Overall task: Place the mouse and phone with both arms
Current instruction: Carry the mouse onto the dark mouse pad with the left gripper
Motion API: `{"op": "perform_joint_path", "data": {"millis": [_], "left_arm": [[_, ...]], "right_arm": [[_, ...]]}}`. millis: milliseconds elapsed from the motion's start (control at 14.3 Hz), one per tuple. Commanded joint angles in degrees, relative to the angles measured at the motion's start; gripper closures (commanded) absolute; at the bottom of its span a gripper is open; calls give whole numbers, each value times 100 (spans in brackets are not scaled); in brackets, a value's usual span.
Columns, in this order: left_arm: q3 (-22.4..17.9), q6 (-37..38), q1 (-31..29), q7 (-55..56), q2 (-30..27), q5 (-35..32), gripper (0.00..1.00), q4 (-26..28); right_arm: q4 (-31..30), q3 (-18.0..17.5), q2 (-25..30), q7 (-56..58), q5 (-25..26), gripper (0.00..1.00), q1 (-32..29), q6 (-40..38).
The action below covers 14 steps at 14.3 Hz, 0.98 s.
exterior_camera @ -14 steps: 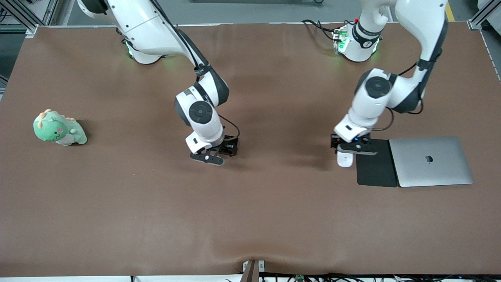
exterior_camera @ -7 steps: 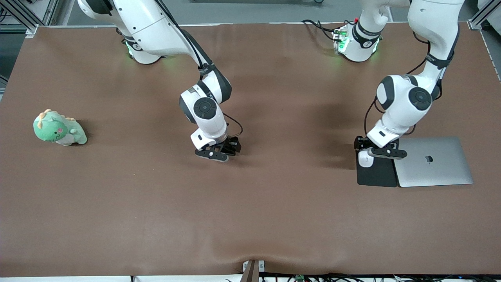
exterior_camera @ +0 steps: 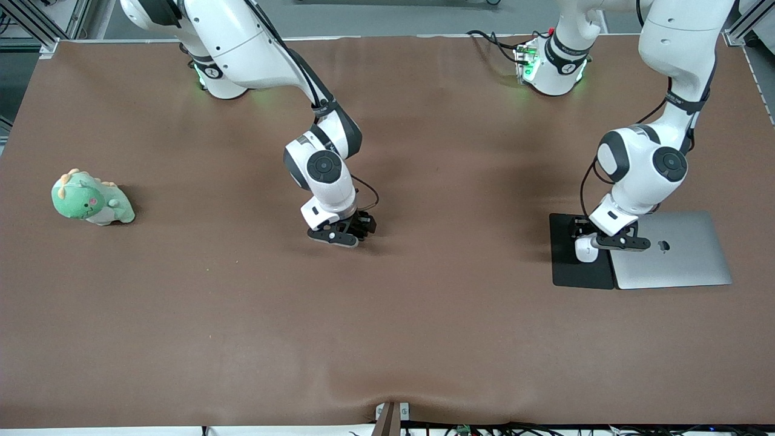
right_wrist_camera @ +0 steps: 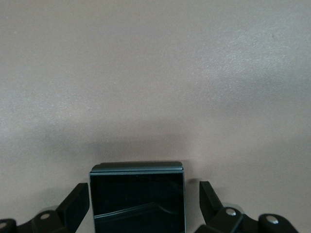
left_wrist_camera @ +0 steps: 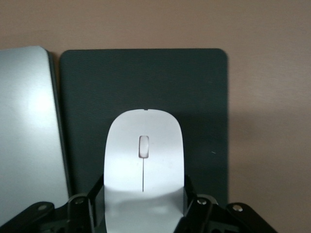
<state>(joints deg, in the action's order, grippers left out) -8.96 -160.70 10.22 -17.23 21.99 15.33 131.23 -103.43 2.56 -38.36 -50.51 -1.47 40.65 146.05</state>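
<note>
Two pincers [exterior_camera: 586,248] [exterior_camera: 357,229], one mouse [left_wrist_camera: 144,165], one phone [right_wrist_camera: 137,199]

A wide bench [exterior_camera: 242,339] covered in brown matte sheeting carries several things here. A soft green plush dinosaur toy [exterior_camera: 91,199] sits alone toward the right arm's end. Toward the left arm's end, a flat matte black rectangular pad [exterior_camera: 572,269] lies just beside a closed silver aluminium laptop [exterior_camera: 684,257], their edges side by side.
</note>
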Motion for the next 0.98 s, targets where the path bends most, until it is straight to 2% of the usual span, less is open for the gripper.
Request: {"op": "perform_joint_path", "data": {"millis": [0,280,350,420,490,560,770,910], "left_arm": [[-53,-58,42,-201,253,338,100,-229],[-53,-58,59,-193,526,489,100,-511],[-53,-58,77,-184,534,489,95,-502],[-53,-49,68,-175,535,515,69,-485],[-53,-49,77,-132,535,524,20,-493],[-53,-40,94,-96,526,585,0,-493],[-27,117,156,88,263,603,0,-511],[-27,651,165,88,148,577,0,-755]], "right_arm": [[-90,34,13,-81,6,0,83,81],[-90,52,-40,-81,15,0,241,116],[-90,52,-32,-73,15,1,233,116],[-81,52,-31,-64,24,61,207,116],[-81,52,-23,-81,24,97,189,108],[-81,52,-14,-81,24,100,128,55],[-20,52,144,-55,6,100,-91,-242],[68,60,625,-46,-3,100,-407,-987]]}}
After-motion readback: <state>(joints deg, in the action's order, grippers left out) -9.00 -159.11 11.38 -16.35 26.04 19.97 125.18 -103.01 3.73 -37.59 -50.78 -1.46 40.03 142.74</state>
